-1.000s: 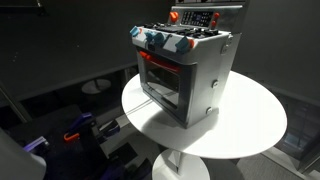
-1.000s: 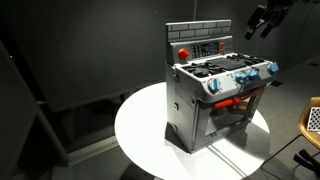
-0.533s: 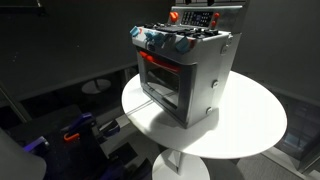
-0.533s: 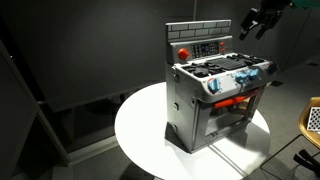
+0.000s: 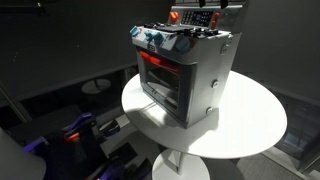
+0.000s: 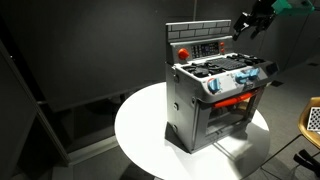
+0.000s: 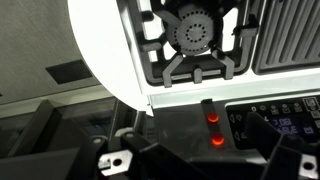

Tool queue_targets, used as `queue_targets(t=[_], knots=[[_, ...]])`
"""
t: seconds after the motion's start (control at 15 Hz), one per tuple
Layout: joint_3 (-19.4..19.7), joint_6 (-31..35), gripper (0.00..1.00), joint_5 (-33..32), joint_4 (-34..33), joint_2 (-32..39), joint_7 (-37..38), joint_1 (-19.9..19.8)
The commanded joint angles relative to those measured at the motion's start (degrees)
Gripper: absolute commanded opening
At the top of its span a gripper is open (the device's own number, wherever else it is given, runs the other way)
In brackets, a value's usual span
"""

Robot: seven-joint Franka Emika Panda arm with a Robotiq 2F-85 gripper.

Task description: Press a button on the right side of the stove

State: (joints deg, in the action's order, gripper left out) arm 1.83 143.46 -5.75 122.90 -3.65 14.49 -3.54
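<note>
In the middle of the frame in both exterior views, the stove (image 6: 215,95) stands on a round white tabletop (image 6: 145,130). Its dark back panel (image 6: 207,47) rises behind the burners, with a large red button (image 6: 183,52) at the left end of the panel in that view. In the wrist view a burner (image 7: 200,35) fills the top of the frame, and two small red-lit spots (image 7: 212,118) glow on the dark panel below it.

The pincer (image 6: 248,22) hangs in the upper right of an exterior view, apart from the stove and above the right end of the panel. I cannot tell whether it is wide or narrow: it is small there, and the wrist view shows only dark parts of it along the bottom edge.

The main risk seems to be a miss. The controls are small and close together, so a slightly skewed descent could land on the panel's rim or on a neighbouring control. The stove looks light and is not fastened. A push with any sideways lean could slide or tip it on the smooth tabletop, and pressing too hard could jam the pincer against the panel.
</note>
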Motion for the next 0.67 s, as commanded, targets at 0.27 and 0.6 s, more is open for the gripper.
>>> queue_targets(t=[0.27,0.6], knots=[[0.8,-0.5,1.00,-4.5,-6.2,6.2,6.9,0.0],[1.6,-1.0,1.00,-5.0,-9.3,9.2,8.6,0.5]])
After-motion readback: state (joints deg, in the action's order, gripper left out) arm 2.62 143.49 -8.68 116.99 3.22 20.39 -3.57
